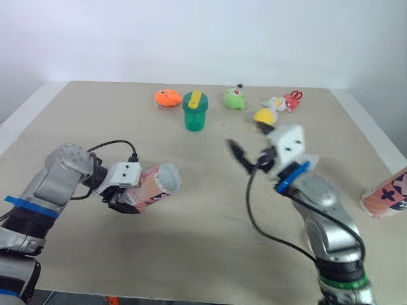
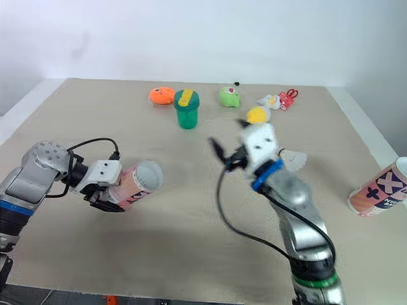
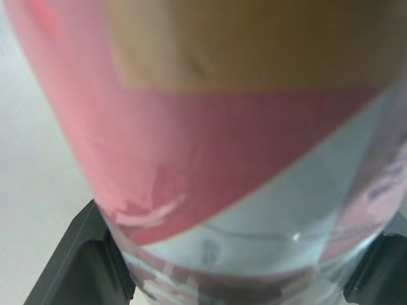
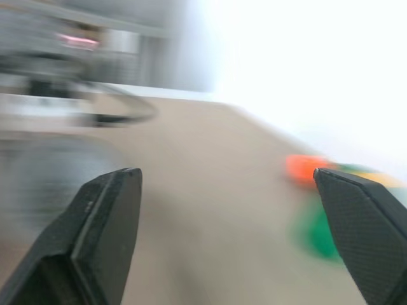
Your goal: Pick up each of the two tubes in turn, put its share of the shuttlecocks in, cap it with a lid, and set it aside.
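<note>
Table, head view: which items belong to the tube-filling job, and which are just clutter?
Job: pink cardboard tube in left claw; second pink patterned tube, far right; white feathered shuttlecock.
Clutter: orange toy; green plastic cup; green frog toy; yellow round toy; small red item.

1. Standing tube, far right: a dark plus sign and two cross marks on its pink-and-white wrap; no words legible.
2. Held tube, in the left gripper: pink-and-white printed wrap, print too blurred to read.
</note>
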`<action>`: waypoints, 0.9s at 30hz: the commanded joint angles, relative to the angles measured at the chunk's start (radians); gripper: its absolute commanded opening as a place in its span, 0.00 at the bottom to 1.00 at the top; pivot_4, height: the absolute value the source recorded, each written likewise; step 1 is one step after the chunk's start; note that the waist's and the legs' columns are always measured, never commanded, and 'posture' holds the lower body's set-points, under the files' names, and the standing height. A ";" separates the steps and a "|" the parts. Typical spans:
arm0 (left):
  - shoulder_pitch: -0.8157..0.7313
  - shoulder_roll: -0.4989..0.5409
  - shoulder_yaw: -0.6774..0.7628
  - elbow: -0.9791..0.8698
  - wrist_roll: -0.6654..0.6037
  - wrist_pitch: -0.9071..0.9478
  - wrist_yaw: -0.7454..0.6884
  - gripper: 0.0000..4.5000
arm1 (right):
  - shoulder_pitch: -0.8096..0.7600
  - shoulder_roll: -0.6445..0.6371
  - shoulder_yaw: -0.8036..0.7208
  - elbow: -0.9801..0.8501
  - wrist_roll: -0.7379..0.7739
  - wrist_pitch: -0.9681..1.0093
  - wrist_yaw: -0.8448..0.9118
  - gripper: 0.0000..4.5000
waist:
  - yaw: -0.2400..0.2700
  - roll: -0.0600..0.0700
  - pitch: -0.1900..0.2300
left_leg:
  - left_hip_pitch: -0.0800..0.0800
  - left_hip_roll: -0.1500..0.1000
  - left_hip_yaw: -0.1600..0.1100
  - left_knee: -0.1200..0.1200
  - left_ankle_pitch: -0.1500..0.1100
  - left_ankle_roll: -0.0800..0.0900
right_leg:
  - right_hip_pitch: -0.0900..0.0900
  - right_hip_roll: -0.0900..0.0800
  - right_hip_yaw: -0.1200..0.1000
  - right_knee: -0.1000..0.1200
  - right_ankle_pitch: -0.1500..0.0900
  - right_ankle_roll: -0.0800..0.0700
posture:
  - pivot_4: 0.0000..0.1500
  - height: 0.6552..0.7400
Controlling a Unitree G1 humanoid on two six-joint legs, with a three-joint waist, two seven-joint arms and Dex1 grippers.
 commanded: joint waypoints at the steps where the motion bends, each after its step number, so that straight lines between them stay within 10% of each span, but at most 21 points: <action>1: 0.028 -0.021 -0.047 0.015 0.003 -0.007 0.006 0.74 | 0.065 0.016 -0.143 0.013 -0.077 0.045 -0.162 0.98 | 0.000 0.001 0.000 | 0.000 0.000 0.001 0.000 0.000 0.000 | 0.000 0.000 0.001 0.000 0.000 0.000 | 1.00 1.00; 21: 0.025 -0.028 -0.037 0.015 0.010 -0.016 0.022 0.74 | -0.168 0.163 -0.305 0.435 0.069 0.147 -0.281 0.98 | -0.005 0.010 -0.001 | 0.001 -0.004 0.004 -0.001 0.003 0.005 | 0.000 0.000 0.009 0.000 0.003 0.003 | 1.00 1.00; 27: 0.042 -0.011 -0.019 -0.018 0.001 0.005 0.028 0.74 | -0.229 0.158 -0.327 0.528 0.082 0.125 -0.307 0.55 | -0.007 0.010 -0.001 | 0.001 -0.005 0.003 -0.003 0.003 0.005 | -0.001 0.000 0.009 0.000 0.002 0.003 | 1.00 1.00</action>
